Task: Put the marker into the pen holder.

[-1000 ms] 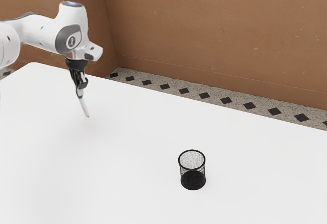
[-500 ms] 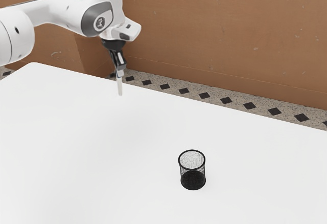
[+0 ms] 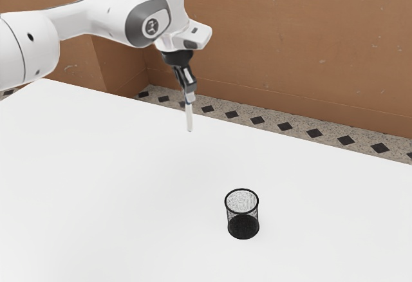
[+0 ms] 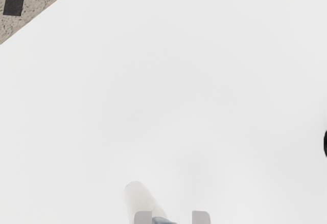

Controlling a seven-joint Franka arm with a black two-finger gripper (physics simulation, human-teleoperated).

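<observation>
The marker (image 3: 189, 118) hangs in the air above the worktop (image 3: 116, 185), well apart from the black mesh pen holder (image 3: 242, 213), and the claw (image 3: 188, 96) is closed on it near its blue part. It should handle as a light, stiff thing: a hard, smooth barrel that won't bend or crush under a modest squeeze, though it may slip or swivel between the fingertips if it knocks the mesh rim. This high hold looks like the right one, since it leaves the pale length below free to go into the cup while the fingers stay above the rim; a grasp lower down would bring them against the mesh. As for how it points, the pale end is down and the blue part up at the fingertips. Its long axis runs close to upright in the exterior view, with a slight lean, while in the wrist view the pale end slants out from between the fingers, so it is probably not quite in line with the hand. Whether that lower end is capped, I cannot tell. Before lowering, the axis probably wants to stand over the opening and near vertical.
</observation>
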